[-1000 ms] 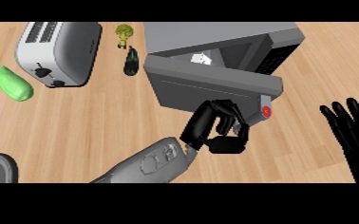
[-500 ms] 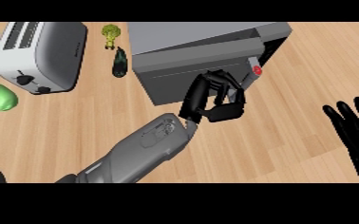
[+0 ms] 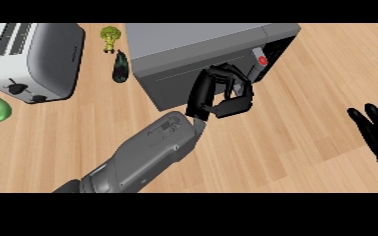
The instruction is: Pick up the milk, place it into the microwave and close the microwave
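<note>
The grey microwave stands at the top centre of the wooden counter. Its door lies almost flush against the body, with a red spot on the end of its handle. My left hand rests against the door's right part, fingers relaxed on the face, holding nothing. The milk is not visible anywhere; the door hides the inside. My right hand rests open at the right edge, fingers up.
A silver toaster stands at the upper left. A broccoli and a dark eggplant lie between it and the microwave. A green object peeks in at the left edge.
The door has swung from partly open to nearly closed under my left hand, hiding the white milk carton inside. The view has shifted. My right hand has moved further out of view to the right.
</note>
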